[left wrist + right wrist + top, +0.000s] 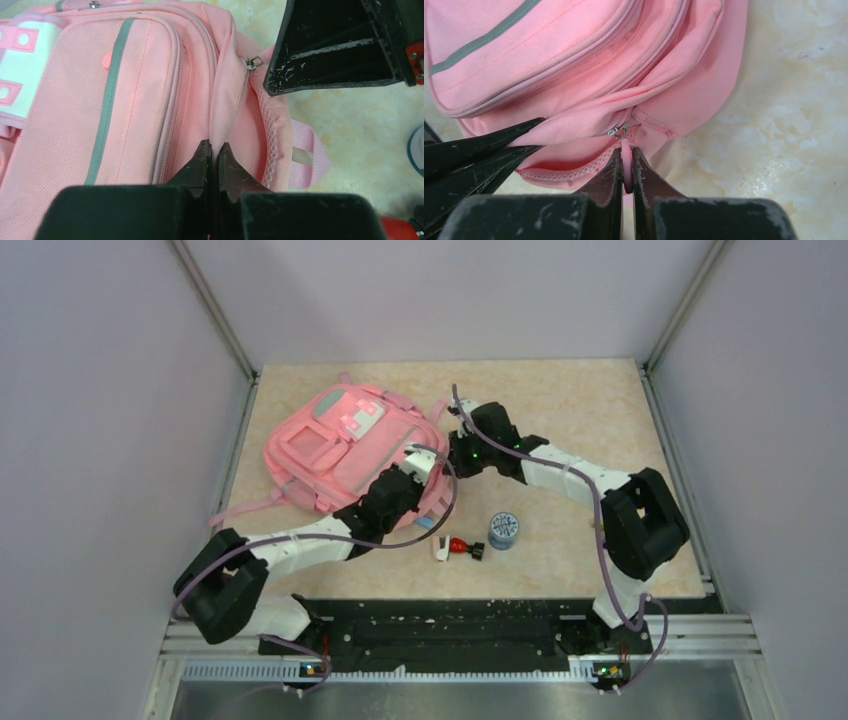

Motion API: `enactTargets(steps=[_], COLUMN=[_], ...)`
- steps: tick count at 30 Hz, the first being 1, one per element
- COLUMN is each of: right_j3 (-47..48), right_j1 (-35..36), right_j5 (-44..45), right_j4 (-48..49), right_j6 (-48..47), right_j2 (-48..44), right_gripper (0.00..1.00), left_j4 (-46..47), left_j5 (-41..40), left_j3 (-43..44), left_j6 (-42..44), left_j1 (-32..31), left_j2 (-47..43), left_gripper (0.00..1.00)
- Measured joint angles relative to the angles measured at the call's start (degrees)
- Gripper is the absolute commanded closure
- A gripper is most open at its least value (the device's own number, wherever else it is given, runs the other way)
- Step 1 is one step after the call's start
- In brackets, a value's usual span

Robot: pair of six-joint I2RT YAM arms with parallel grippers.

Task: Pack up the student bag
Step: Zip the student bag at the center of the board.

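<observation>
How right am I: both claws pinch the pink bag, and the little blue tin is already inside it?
The left claw and right claw do pinch the bag, but the tin lies outside it on the table, as the top view shows.

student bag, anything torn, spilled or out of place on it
Nothing stands out. The student bag shows no tear; its opening is bunched only where the left gripper pinches pink fabric near the zipper and the right gripper pinches the zipper pull. A round blue container and a red-and-white item lie beside it, nothing spilled.
</observation>
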Motion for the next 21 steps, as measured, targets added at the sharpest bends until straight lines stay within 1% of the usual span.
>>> enactTargets(steps=[5,10,14,21], right_j3=[2.12,3.23,3.32,3.21], right_j1=[-0.31,-0.33,-0.39,-1.20], right_j5=[-4.52,-8.87,-11.32,-12.61], right_j4=[-2.56,-4.09,-5.44,-8.50], right_j6=[0.85,1.11,0.70,-0.61], right_j2=[-1.88,-3.50,-4.13,-7.58], right_gripper=[1.00,1.00,1.00,1.00], left_j4=[-7.19,-13.57,-16.68,-17.81], left_j5=[0.61,1.16,1.20,1.22], left_j3=[-0.31,-0.37,-0.35,0.76], left_j6=[1.20,2.03,2.32,2.14], left_j1=[0.00,-0.07,-0.48,-1.03], left_j2=[-8.87,-15.78,-17.77,-17.66], left_gripper=[1.00,1.00,1.00,1.00])
